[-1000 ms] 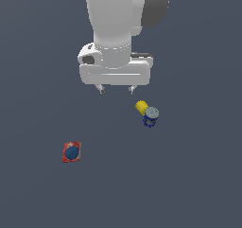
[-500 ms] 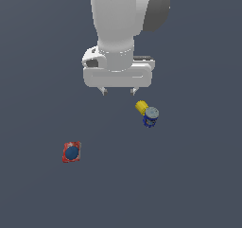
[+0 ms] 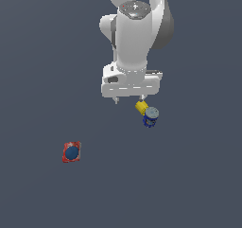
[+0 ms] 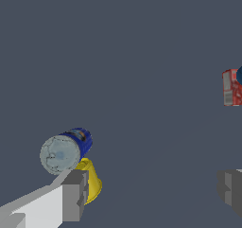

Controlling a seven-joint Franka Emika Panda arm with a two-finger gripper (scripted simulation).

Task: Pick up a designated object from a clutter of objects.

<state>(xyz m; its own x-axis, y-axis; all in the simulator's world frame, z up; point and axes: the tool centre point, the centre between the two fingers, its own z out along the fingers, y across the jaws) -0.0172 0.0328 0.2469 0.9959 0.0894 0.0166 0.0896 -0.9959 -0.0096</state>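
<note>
Above the dark grey floor [image 3: 42,57], the white arm [image 3: 134,38] is hanging with its gripper [image 3: 128,100] pointing straight down. Compared with a second ago, the arm is sitting further toward the exterior view's right and a little lower, so one finger [image 3: 140,100] is now coming down right at the yellow cup-like object [image 3: 140,107], where before the fingers were hovering up and off to the exterior view's left of it. The three items themselves are lying where they were.

The gripper's two fingers are spread wide apart with nothing between them; in the wrist view one grey pad [image 4: 74,195] is standing just in front of the yellow cup-like object [image 4: 91,180] and the other pad [image 4: 230,188] is well off to the far side.

The yellow cup-like object is lying tipped on its side on the floor, touching or nearly touching the blue can [image 3: 151,117], which is just beside it on the exterior view's right. The blue can [image 4: 65,149] is standing upright, showing its grey top; I cannot tell whether anything is inside either one.

Well apart from these two, toward the exterior view's lower left, the flat red item [image 3: 72,152] with its blue circle is resting alone.
</note>
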